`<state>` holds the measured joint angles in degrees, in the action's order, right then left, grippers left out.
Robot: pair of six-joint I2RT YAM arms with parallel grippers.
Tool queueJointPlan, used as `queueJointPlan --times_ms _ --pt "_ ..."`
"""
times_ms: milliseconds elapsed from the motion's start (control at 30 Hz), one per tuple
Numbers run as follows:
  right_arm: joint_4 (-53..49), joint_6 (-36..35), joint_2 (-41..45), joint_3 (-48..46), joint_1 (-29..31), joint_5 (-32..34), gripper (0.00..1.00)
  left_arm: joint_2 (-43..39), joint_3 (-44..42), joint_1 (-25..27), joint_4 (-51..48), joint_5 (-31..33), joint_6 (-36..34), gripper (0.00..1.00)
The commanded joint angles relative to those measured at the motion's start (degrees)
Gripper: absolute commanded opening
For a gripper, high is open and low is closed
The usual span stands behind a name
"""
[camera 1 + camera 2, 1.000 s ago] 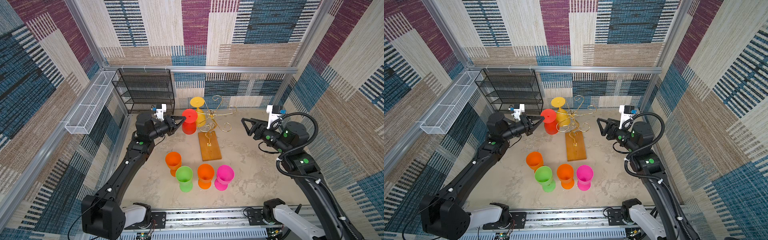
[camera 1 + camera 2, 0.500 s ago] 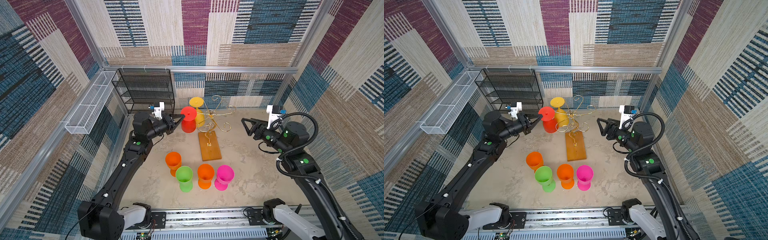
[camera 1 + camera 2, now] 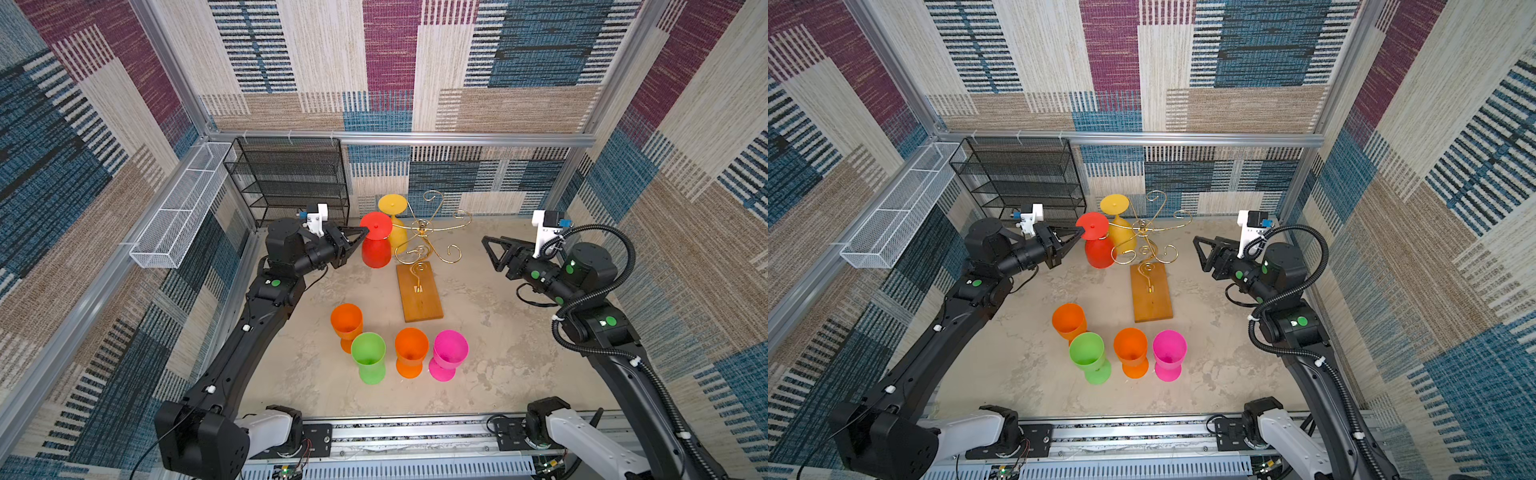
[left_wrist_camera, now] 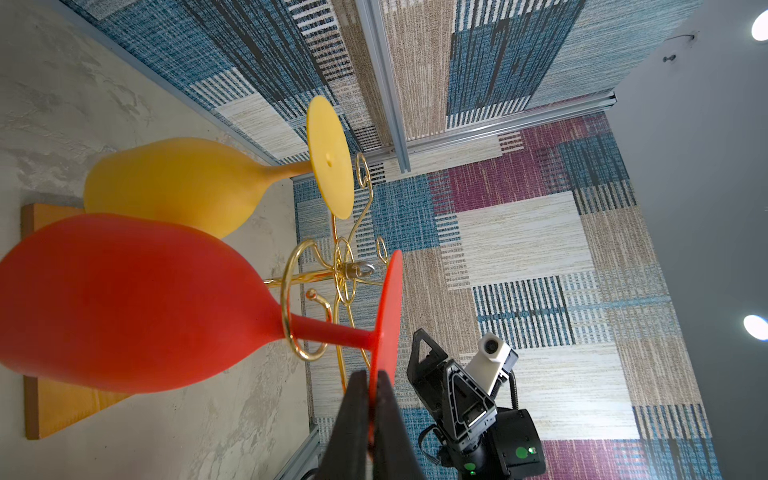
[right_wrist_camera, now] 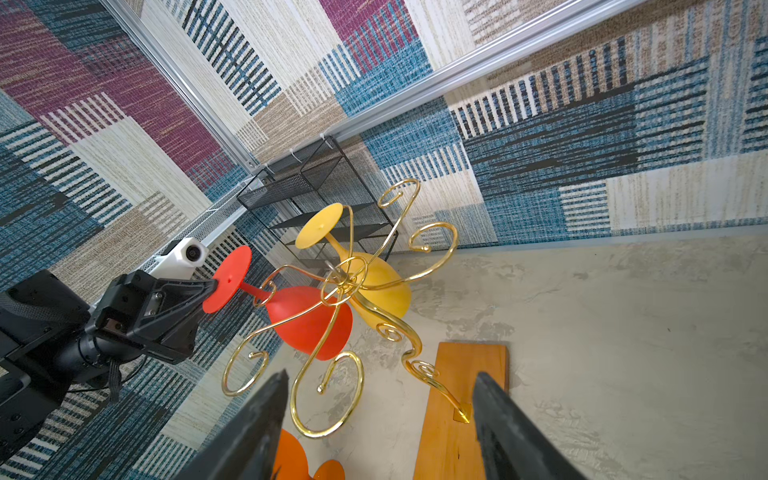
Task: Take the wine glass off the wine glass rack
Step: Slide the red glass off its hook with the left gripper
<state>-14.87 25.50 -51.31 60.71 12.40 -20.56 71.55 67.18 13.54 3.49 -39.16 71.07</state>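
The wine glass rack (image 3: 423, 226), a gold wire tree on a brown wooden base (image 3: 419, 297), stands mid-table. A red wine glass (image 3: 376, 249) hangs upside down from it, its stem inside a gold scroll loop (image 4: 305, 305). My left gripper (image 3: 365, 233) is shut on the rim of the red glass's foot disc, as the left wrist view shows (image 4: 374, 378). A yellow wine glass (image 3: 397, 232) hangs from the arm behind. My right gripper (image 3: 488, 249) is open, to the right of the rack and apart from it (image 5: 382, 374).
Several upright glasses stand in front of the rack: orange (image 3: 346, 322), green (image 3: 368, 357), orange (image 3: 411, 351) and pink (image 3: 449, 353). A black mesh shelf (image 3: 291, 178) stands at the back left. A long white mesh basket (image 3: 178, 208) hangs on the left wall.
My left arm's wrist has shifted slightly while its gripper stays shut on the red foot disc. The red glass has scarcely moved. The right arm has not moved.
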Motion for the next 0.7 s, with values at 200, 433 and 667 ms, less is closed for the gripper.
queueJointPlan --times_ms 200,433,667 --pt "-0.3 -0.7 0.2 0.7 0.1 1.4 0.71 1.6 1.8 -0.1 -3.3 1.4 2.0 0.00" --pt "-0.3 -0.6 0.7 0.5 0.0 1.6 0.71 2.1 2.3 -0.1 -4.1 2.0 2.9 0.00" --pt "-0.4 -0.5 0.9 -0.2 0.0 1.7 0.72 3.3 3.6 0.0 -4.1 2.0 3.5 0.00"
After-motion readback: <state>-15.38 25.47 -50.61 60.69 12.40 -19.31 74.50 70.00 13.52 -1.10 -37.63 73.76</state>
